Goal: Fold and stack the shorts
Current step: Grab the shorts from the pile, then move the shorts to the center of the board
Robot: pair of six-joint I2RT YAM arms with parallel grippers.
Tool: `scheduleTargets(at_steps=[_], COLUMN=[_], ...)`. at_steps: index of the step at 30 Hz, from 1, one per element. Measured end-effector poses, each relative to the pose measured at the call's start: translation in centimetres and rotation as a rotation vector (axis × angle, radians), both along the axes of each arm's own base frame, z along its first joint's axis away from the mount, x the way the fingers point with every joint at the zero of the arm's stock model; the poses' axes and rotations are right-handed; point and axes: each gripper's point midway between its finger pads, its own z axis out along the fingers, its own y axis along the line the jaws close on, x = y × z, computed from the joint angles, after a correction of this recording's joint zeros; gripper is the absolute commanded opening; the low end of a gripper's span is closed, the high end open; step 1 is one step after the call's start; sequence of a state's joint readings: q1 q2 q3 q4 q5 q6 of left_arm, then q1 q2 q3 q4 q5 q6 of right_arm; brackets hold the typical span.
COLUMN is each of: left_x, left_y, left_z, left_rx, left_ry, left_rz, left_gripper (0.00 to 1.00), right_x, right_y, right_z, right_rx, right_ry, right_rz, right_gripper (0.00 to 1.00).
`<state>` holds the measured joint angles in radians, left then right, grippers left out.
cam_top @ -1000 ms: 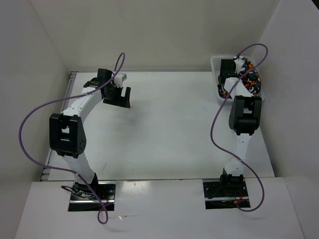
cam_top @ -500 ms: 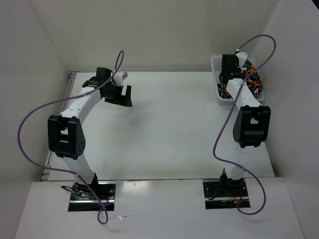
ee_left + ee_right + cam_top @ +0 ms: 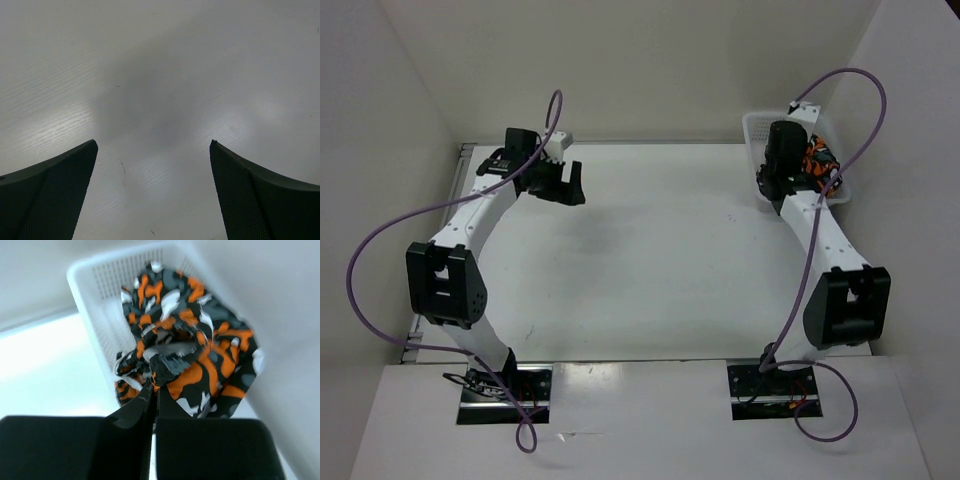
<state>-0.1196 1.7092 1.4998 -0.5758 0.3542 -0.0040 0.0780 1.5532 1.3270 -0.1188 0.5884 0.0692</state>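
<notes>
Shorts (image 3: 192,347), soft cloth with a busy blotch print of orange, white, grey and black, lie heaped in one white plastic mesh basket (image 3: 107,277). How many garments make up the heap cannot be told.

Two white-and-black arms stand at the near edge of the white surface (image 3: 660,260), the left arm (image 3: 470,215) at 7 o'clock and the right arm (image 3: 825,235) at 5 o'clock. Each trails one looping purple cable (image 3: 365,250).

In the top view the basket sits at 1 o'clock, in the far right corner of the surface, just beside the right wall (image 3: 910,150). White walls also close the left and far sides.

The right claw (image 3: 151,390) is raised above the basket. Its fingers are pressed together, pinching a bunched fold of the shorts at their tips.

The left claw (image 3: 154,144) hangs over the surface at 11 o'clock, near the far edge and well apart from the basket. Its two dark fingers (image 3: 55,190) are spread wide, and only faintly scuffed white surface shows between them.
</notes>
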Motion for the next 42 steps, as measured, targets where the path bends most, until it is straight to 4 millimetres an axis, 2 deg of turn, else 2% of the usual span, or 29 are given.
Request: scheduleTargets(at_steps=[6, 10, 13, 18, 23, 25, 28, 30, 32, 33, 36, 37, 38, 40, 41, 42], left_x=[-0.2, -1.3, -2.0, -2.5, -2.5, -2.6, -2.6, -2.5, -2.3, -2.3, -2.6, -2.8, -3.0, -3.3, -3.3, -3.4], left_y=[-0.9, -2.0, -2.4, -2.1, -1.1, -0.1, 2.1, 4.0, 6.2, 7.7, 10.8, 11.7, 12.5, 13.3, 13.5, 13.6], left_z=[2.5, 5.2, 7.1, 8.7, 9.6, 10.2, 11.2, 11.9, 12.6, 13.0, 13.4, 13.5, 13.5, 13.6, 13.7, 13.6], left_rx=[-0.002, -0.007, -0.016, -0.017, -0.001, 0.008, 0.030, 0.051, 0.078, 0.098, 0.144, 0.159, 0.173, 0.188, 0.191, 0.193], left_ry=[-0.068, -0.133, -0.181, -0.220, -0.249, -0.268, -0.297, -0.322, -0.350, -0.363, -0.387, -0.394, -0.397, -0.404, -0.408, -0.406], left_rz=[-0.018, -0.045, -0.058, -0.049, -0.016, 0.014, 0.079, 0.136, 0.205, 0.254, 0.356, 0.387, 0.415, 0.442, 0.451, 0.454], left_gripper=[1.00, 1.00, 1.00, 1.00, 1.00, 1.00, 1.00, 1.00, 1.00, 1.00, 1.00, 1.00, 1.00, 1.00, 1.00, 1.00], right_x=[-4.2, -6.1, -7.3, -7.9, -7.8, -8.1, -8.3, -8.3, -8.1, -8.0, -5.9, -4.8, -3.2, -1.2, 0.2, 1.6], right_y=[-0.1, 0.2, 1.5, 7.2, 13.5, 16.8, 22.2, 26.5, 29.6, 30.5, 32.8, 32.9, 32.9, 32.5, 31.9, 31.1], right_z=[4.8, 9.2, 12.8, 19.0, 27.9, 31.2, 34.6, 36.8, 37.5, 37.6, 35.7, 34.5, 32.5, 29.6, 27.4, 24.9], right_rx=[-0.064, -0.104, -0.143, -0.183, -0.171, -0.153, -0.116, -0.081, -0.029, -0.007, 0.087, 0.109, 0.141, 0.173, 0.192, 0.210], right_ry=[-0.111, -0.222, -0.310, -0.443, -0.631, -0.707, -0.788, -0.840, -0.856, -0.857, -0.803, -0.771, -0.716, -0.641, -0.586, -0.525], right_rz=[0.049, 0.093, 0.166, 0.372, 0.554, 0.639, 0.762, 0.850, 0.923, 0.944, 0.985, 0.982, 0.978, 0.961, 0.944, 0.917], right_gripper=[0.00, 0.00, 0.00, 0.00, 0.00, 0.00, 0.00, 0.00, 0.00, 0.00, 0.00, 0.00, 0.00, 0.01, 0.05, 0.15])
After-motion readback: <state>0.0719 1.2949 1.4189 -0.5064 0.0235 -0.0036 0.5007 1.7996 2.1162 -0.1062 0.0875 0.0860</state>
